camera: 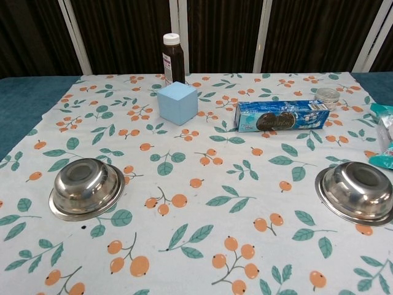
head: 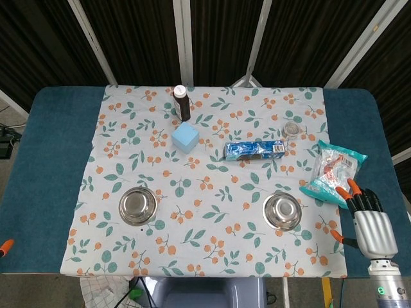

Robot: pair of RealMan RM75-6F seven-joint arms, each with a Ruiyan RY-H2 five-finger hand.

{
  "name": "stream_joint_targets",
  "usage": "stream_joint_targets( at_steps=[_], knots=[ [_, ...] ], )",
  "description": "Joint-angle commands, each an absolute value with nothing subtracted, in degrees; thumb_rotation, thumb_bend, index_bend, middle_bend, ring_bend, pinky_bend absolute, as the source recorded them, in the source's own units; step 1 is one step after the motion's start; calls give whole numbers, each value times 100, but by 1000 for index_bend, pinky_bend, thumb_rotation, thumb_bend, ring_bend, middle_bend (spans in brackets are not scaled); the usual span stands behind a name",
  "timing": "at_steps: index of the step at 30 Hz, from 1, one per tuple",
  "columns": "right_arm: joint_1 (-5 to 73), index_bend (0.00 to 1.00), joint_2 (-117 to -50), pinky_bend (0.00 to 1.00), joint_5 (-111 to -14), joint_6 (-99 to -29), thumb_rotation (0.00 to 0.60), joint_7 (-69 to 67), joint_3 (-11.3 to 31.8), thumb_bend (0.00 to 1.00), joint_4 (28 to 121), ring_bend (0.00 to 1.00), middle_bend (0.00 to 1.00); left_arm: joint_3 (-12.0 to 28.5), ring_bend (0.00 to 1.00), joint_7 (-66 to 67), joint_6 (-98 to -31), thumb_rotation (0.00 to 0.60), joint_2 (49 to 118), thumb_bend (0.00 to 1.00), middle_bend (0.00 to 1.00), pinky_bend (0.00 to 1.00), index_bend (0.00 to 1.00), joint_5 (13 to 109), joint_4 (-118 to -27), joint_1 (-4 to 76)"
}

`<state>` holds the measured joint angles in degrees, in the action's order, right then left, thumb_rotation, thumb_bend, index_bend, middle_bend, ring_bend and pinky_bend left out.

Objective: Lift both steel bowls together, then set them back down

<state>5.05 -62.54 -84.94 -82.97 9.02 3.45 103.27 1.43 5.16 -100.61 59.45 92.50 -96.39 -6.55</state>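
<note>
Head and chest views of the table at the outset of the lift. The 2 steel bowls rest upside down on the floral cloth [head: 212, 179]: the left bowl [head: 137, 206] near the cloth's front-left part, the right bowl [head: 282, 212] near its front-right, well apart from each other. The right hand [head: 368, 219] hovers at the table's front-right corner, back of the hand toward the camera, fingers extended forward and lying side by side, holding nothing; it is apart from the right bowl and just beside the snack bag [head: 334, 172]. Of the left hand only an orange tip [head: 6, 245] shows at the frame's left edge, so its posture cannot be told. Toward the back of the cloth stand a dark bottle [head: 182, 102], a blue cube [head: 186, 137], a biscuit packet [head: 254, 150] and a small clear jar [head: 293, 129], none in the way of either bowl. Judged step: approach, with neither bowl yet touched. The next move calls for each hand to travel inward to its own bowl and grip the rim, so that both bowls can rise together.
</note>
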Motion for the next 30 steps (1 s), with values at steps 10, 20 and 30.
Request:
stream_joint_targets(
  at_steps=[10,20,30],
  knots=[
    [859,197,-6428,100,-8398,-7600,600,1433,254,74,10675,125,17,236,0,40,-10256,600,5856,4,0,147,50,9062,-9550,-772],
    [1578,89,-6896,100,-7415,-6496,600,2358,465,74,10874,125,17,238,0,-4,-10365,600,5852,4,0,147,49,9072,-9517,-845],
    [2005,63,-7435,100,-6577,-6137,600,2955,571,73,10563,125,17,258,0,-18,-10375,600,5852,4,0,147,49,9026,-9489,-872]
  ],
)
